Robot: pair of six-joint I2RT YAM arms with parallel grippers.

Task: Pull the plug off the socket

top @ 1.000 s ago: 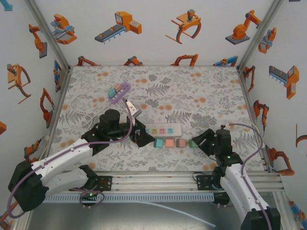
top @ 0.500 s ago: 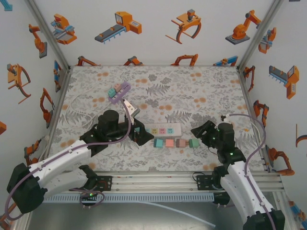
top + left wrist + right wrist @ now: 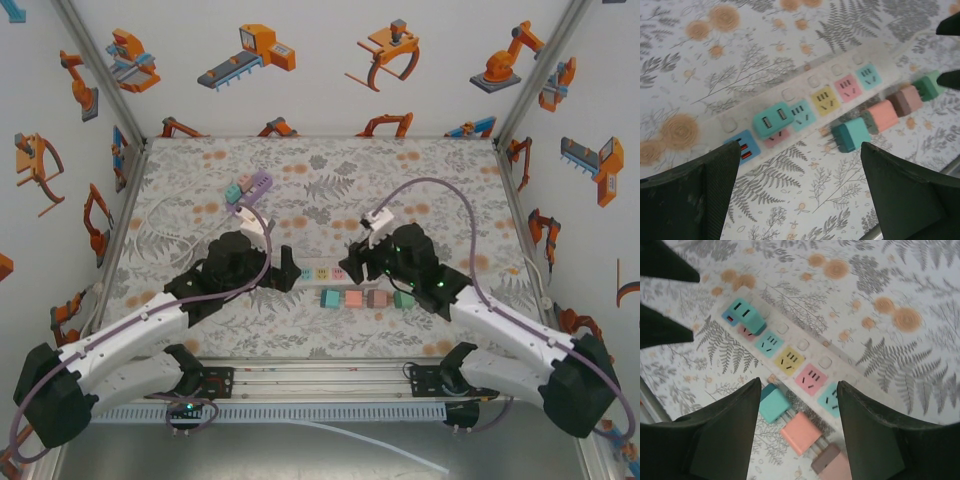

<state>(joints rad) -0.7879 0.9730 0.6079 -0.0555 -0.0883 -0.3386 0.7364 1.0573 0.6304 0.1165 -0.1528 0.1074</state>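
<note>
**One plug seated, both grippers open above the strip**

The left gripper hangs with its jaws spread wide and holds nothing. Under it, toward its left finger, the teal plug sits pushed into a socket near the end of the power strip. The right gripper is only partly open and empty. It hovers over the middle of the strip, and the teal plug lies out beyond its fingertips, close to the left gripper's fingers. Four loose plugs lie in a row on the table, just beside the strip's near edge.

The main risk is probably the strip itself. It lies free on the table, so an upward pull could lift it along with the plug unless the right gripper presses it down. The plug is a low, smooth block, so a shallow or off-centre grip may slide off it. The two grippers work close together, so a careless descent could knock their fingers against each other. A wide closing sweep might also drag in the nearest loose plug.
</note>
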